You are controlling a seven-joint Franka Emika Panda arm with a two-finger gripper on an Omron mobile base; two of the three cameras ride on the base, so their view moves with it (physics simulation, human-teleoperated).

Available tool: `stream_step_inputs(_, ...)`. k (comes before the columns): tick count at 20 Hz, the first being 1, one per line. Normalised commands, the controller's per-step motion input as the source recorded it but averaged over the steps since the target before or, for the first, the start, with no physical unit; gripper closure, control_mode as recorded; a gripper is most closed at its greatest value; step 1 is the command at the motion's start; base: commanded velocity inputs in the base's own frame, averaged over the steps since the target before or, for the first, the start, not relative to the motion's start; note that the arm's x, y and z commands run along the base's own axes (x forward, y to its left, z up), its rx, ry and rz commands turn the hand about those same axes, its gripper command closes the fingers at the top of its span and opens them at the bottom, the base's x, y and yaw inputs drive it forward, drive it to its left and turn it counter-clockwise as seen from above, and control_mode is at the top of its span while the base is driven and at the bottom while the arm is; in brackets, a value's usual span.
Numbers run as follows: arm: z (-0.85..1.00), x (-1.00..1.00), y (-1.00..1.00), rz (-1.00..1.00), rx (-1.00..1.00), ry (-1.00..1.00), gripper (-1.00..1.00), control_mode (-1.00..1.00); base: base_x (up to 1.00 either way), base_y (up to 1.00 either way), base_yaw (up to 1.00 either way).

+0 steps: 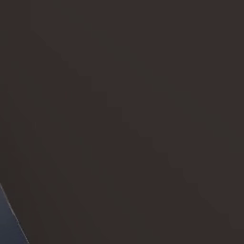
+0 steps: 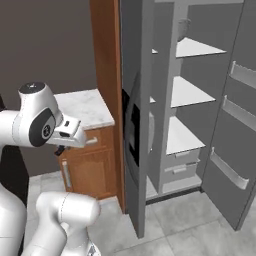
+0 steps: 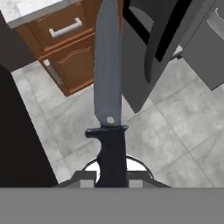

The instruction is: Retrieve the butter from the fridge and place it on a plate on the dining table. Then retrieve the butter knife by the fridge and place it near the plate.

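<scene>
Two fingers: clamping together on the knife handle at the bottom centre of the hand view, gripper (image 3: 112,181).
Knife (image 3: 108,92): pointing up the frame, over grey floor tiles.
Cabinet (image 3: 65,39): standing at upper left, marble-topped.
Fridge (image 2: 172,100): standing open at right, white shelves showing.

Butter knife (image 3: 108,87) — matt grey blade
</scene>
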Motion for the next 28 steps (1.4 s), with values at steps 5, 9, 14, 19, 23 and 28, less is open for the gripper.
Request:
stream_step_inputs(5, 0.00, 0.00, 0.00, 0.00, 0.00, 0.00, 1.00, 1.00, -1.00, -0.45, 0.01)
stream_step_inputs(9, 0.00, 0.00, 0.00, 0.00, 0.00, 0.00, 1.00, 1.00, -0.65, -0.72, -0.05)
stream_step_inputs(14, 0.00, 0.00, 0.00, 0.00, 0.00, 0.00, 1.00, 1.00, -0.10, -0.91, -0.45)
stream_step_inputs(19, 0.00, 0.00, 0.00, 0.00, 0.00, 0.00, 1.00, 1.00, -0.23, -1.00, -0.54)
stream_step_inputs(23, 0.00, 0.00, 0.00, 0.00, 0.00, 0.00, 1.00, 1.00, -0.20, -1.00, -0.61)
stream_step_inputs(28, 0.00, 0.00, 0.00, 0.00, 0.00, 0.00, 1.00, 1.00, -0.05, -0.90, -0.70)
